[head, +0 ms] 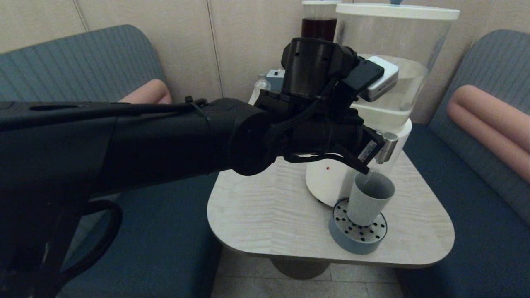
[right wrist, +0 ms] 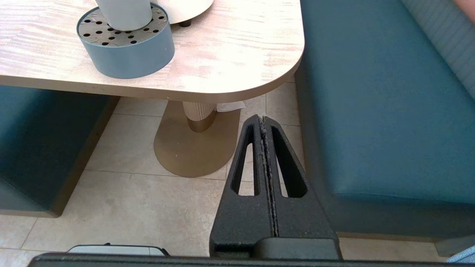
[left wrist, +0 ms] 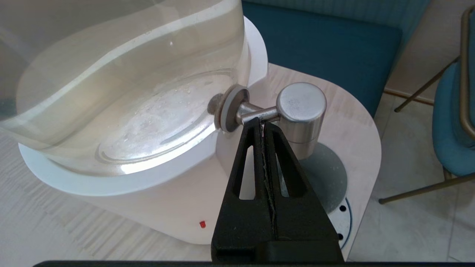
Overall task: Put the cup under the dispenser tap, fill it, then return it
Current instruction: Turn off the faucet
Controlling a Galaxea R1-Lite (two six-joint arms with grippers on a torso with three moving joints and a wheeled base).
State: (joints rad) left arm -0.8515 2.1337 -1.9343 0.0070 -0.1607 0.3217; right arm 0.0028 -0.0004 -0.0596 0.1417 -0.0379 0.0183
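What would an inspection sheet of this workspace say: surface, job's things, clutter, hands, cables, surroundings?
Surface: pale wood-grain table, rounded corners.
Job's things: cup upright on the perforated drip tray, below the dispenser tap; a thin stream appears to run into it.
Clutter: dark-liquid dispenser behind the clear tank; a small bottle beside it.
Hands: left hand shut, tips against the tap's stem; right hand shut, parked off the table above the floor.
Cables: black cable along the left arm.
Surroundings: teal benches, tiled floor.
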